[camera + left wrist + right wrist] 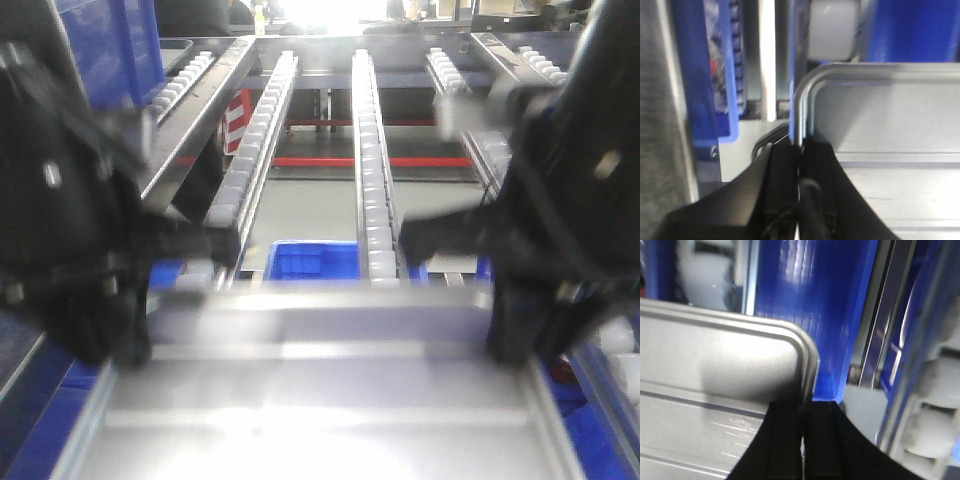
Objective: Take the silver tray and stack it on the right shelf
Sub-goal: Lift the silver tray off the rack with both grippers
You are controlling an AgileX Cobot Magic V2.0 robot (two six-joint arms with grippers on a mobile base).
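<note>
Factory-floor backdrop here: a steel flow rack (372, 170) with rails of white rollers runs away from the camera, with a blue plastic bin (312, 260) underneath. It's all pretty motion-blurred. The shallow, shiny rectangular silver tray (320, 400) with the ridged bottom sits at the rack's near end, carried between both arms. The left gripper (800, 170) is pinched tight on the tray's left rim by a rounded corner, and the right gripper (804, 425) is clamped the same way on the right rim. So I'd say the grab is done. What's left is setting it on the rollers and letting go. Can't tell if it's touching the rack yet.
</note>
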